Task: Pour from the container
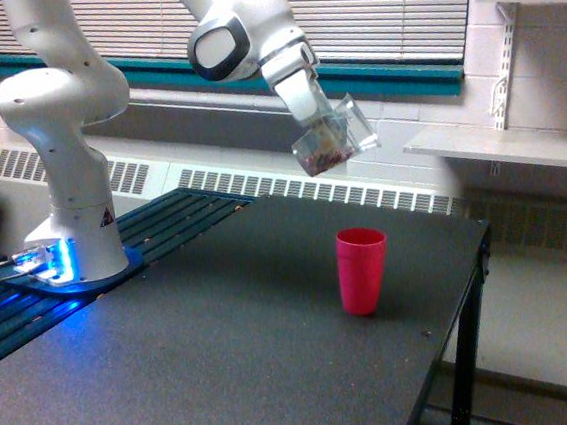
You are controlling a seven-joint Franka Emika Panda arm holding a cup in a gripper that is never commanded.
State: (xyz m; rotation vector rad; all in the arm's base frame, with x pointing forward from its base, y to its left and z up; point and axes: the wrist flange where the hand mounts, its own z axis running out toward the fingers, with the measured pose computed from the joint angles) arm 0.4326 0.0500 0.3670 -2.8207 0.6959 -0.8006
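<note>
**Pour not yet begun**

The pincer (317, 127) pinches the clear container (332, 140) in mid-air at upper centre, tilted, reddish-brown bits inside. The pink cup (361, 269) stands upright on the worktop (207, 360) below, slightly right. Nothing visibly spills; lowering and tipping remain.

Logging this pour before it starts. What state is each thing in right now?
clear cup: held in the air, tilted, reddish-brown bits inside, nothing spilling.
tool: shut on the clear cup.
pink cup: upright on the table, open top, contents not visible.
table: dark top, bearing the pink cup.
</note>
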